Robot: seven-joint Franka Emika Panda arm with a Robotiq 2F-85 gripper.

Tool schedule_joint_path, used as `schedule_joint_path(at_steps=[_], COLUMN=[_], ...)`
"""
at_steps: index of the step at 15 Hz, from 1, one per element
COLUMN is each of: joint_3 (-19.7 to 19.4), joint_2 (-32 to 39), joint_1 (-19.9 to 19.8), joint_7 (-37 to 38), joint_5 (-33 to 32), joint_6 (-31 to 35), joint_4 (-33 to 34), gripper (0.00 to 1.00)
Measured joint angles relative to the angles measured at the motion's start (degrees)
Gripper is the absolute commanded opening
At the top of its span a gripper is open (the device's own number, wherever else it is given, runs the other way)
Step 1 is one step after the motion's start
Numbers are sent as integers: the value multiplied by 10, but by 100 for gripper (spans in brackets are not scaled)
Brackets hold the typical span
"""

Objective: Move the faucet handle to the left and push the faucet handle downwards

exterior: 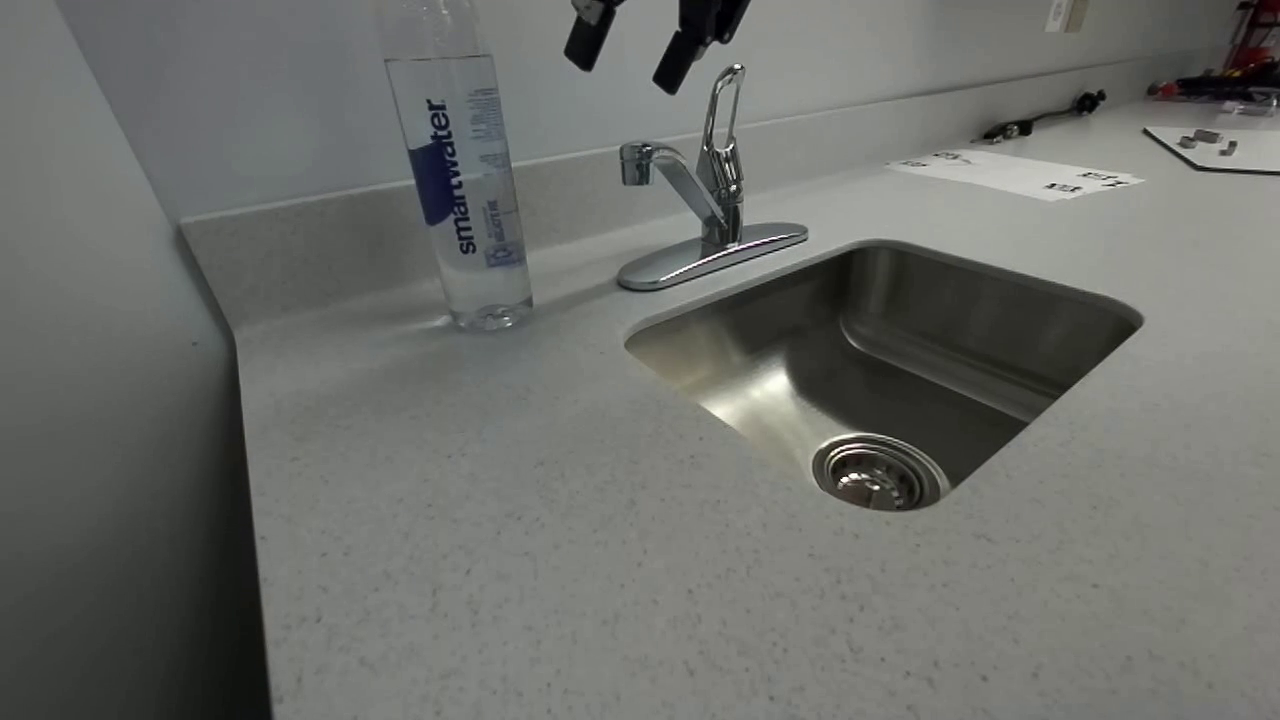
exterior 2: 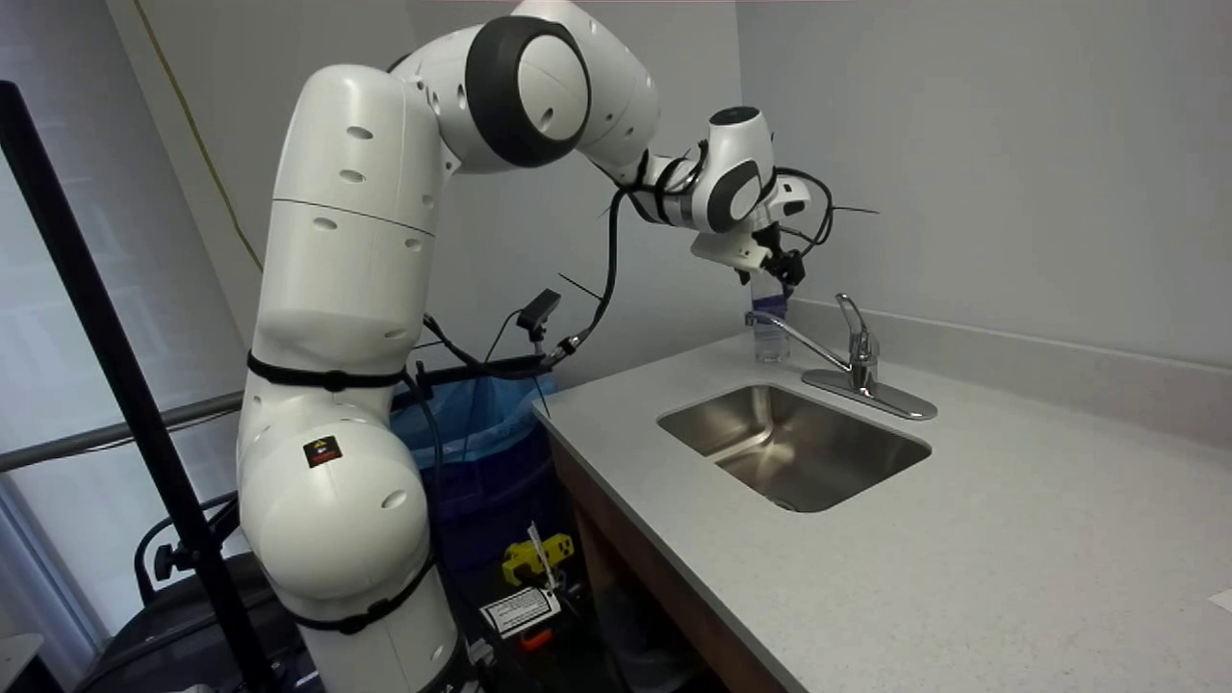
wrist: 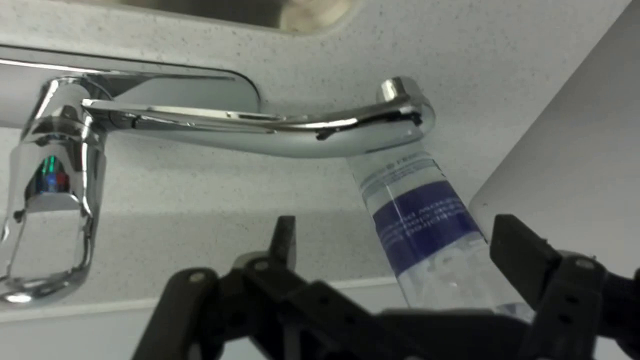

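Two black fingers (wrist: 286, 240) of the Robotiq gripper (exterior: 633, 50) are spread apart near the chrome faucet (exterior: 727, 210), on the side of its curved spout (wrist: 300, 137). In both exterior views we see the looped faucet handle (exterior: 711, 122) upright atop the faucet, clear of the gripper. The wrist view shows us the spout pointing to where a smartwater bottle (exterior: 460, 170) stands upright beside the faucet. We find the stainless-steel sink (exterior: 900, 400) just in front of the faucet, and, in an exterior view, a printed paper sheet (exterior: 1010, 173) well past it.
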Motion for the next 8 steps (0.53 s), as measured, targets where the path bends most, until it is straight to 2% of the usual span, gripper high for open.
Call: schedule_joint_path(at_steps=[8], joint_3=[1], joint_2=[7], joint_1=[-6], joint_7=[0], joint_5=[39], joint_6=[10], joint_4=[56], gripper=[100])
